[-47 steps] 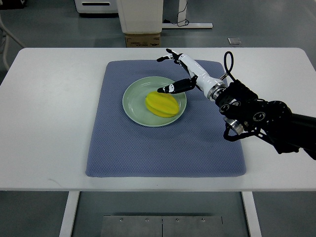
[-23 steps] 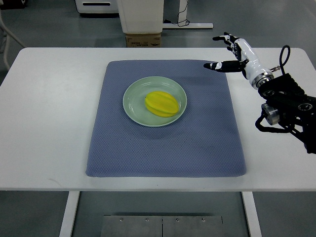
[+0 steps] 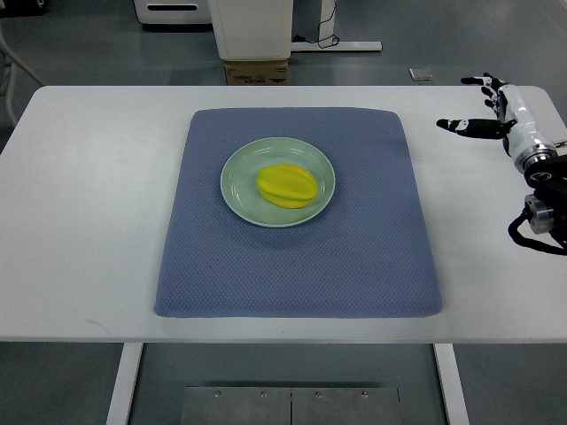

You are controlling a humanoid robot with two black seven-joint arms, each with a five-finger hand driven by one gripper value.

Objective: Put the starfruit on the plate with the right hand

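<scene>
While the starfruit [image 3: 288, 185] lies on the plate [image 3: 239, 168], the right hand [image 3: 507, 113] hovers well apart. Its fingers [image 3: 461, 126] are spread wide, holding nothing.

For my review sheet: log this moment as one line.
yellow starfruit: on pale green plate | right hand: open, off mat | left: unseen

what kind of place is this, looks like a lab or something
Probably a robotics lab or test room. A white table stands on a bare grey floor, holding only a blue mat, a green plate with a starfruit, and the right hand at its edge.
</scene>
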